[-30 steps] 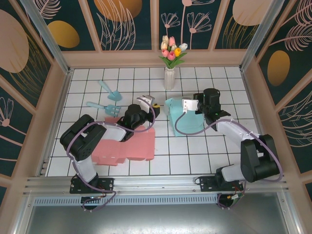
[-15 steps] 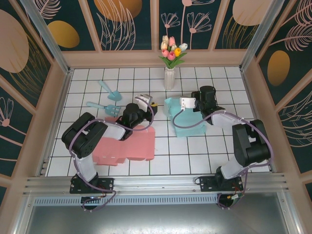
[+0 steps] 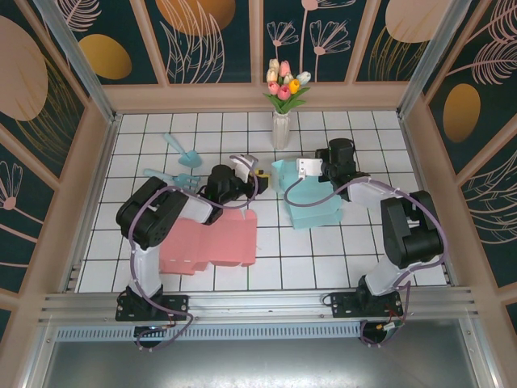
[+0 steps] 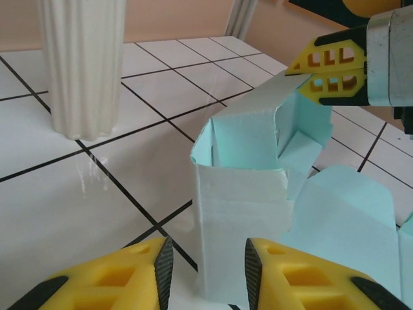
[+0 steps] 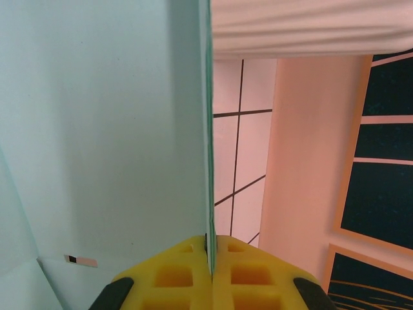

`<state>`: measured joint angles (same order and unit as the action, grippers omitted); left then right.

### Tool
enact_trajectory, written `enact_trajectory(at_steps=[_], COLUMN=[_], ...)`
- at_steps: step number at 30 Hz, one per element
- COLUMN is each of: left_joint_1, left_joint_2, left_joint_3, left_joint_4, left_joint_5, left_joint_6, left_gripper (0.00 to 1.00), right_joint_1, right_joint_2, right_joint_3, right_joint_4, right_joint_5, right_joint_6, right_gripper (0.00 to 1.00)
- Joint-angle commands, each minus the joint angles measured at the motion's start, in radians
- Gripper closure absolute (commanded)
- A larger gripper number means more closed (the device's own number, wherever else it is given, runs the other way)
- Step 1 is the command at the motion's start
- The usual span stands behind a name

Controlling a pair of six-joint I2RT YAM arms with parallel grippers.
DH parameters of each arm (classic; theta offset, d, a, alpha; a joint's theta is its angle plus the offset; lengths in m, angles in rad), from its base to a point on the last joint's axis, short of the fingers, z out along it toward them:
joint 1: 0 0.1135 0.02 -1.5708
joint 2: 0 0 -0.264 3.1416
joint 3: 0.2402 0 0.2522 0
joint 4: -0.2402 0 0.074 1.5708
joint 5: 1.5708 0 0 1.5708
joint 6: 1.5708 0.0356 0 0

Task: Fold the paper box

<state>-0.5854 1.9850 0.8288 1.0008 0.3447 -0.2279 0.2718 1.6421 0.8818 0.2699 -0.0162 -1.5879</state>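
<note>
At mid-table | right gripper [image 5: 210, 244] clenched on teal paper box [image 4: 242, 194] flap, holding its wall upright | left gripper [image 4: 206, 274] parted, empty, facing the corner to fold

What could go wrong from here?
The right pincer grips only a thin flap edge of the teal box; a pull may tear or crease it.
The left pincer stands open at the left end wall, so the half-raised box may sag.
The vase stands close; a swing might tip it.

Both arms are reaching forward, grippers close together.
Left gripper [image 4: 205, 261] is gaping slightly; right gripper [image 5: 211, 244] is pinching the paper box [image 5: 103, 129].
</note>
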Motion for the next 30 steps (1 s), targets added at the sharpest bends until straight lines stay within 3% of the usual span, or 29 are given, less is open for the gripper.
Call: enact_trajectory(at_steps=[1, 10, 18, 30], left_joint_1=[0.0, 0.0, -0.001, -0.002], left_joint_2=[0.002, 0.001, 0.032, 0.084], left_joint_3=[0.002, 0.019, 0.025, 0.081], left_joint_4=[0.054, -0.014, 0.008, 0.038], left_joint_5=[0.052, 0.019, 0.038, 0.141], left_joint_6=[-0.004, 0.01, 0.009, -0.065], left_gripper=[0.62, 0.62, 0.6, 0.6], right_joint_1=[-0.007, -0.008, -0.007, -0.007], right_joint_2=[0.024, 0.032, 0.045, 0.04], right_joint_3=[0.0, 0.057, 0.078, 0.065], right_joint_4=[-0.037, -0.163, -0.166, -0.148], right_joint_5=[-0.018, -0.047, -0.055, -0.056], right_joint_6=[0.018, 0.043, 0.048, 0.066], right_gripper=[1.0, 1.0, 1.0, 1.0])
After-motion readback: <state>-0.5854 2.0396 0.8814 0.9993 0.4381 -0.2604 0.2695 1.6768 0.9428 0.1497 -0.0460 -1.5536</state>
